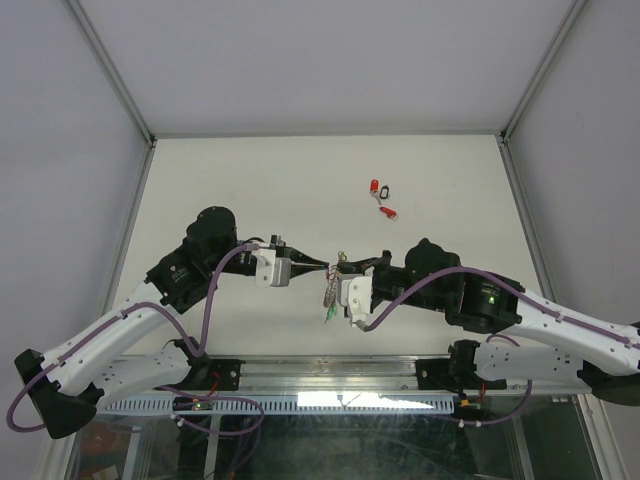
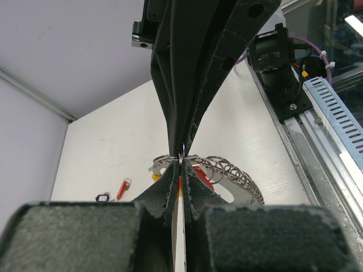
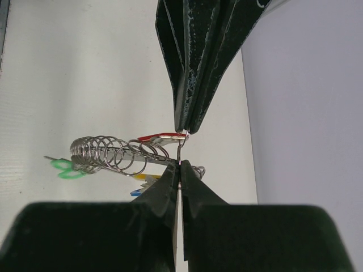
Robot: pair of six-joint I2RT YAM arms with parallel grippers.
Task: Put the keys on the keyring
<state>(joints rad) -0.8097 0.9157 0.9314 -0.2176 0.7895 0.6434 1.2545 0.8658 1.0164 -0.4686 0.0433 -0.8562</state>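
Loose keys (image 1: pixel 377 186) on white table (image 1: pixel 250 180)

Middle of the table (image 1: pixel 250 180), toward its near edge, and the two arms meet nose to nose: the left gripper (image 1: pixel 322 263) reaches in from the left, the right gripper (image 1: pixel 341 267) from the right, tips all but touching. The keyring (image 1: pixel 331 288) hangs at the right gripper's tip and trails back toward the arm bases, with the hanging keys (image 1: pixel 328 314) at its nearest end. One key (image 3: pixel 160 136) sits at the left gripper's tip, just beside the keyring's coil. Farther back and off to the right, well apart from all this, the loose keys (image 1: pixel 382 197) lie together on the table.
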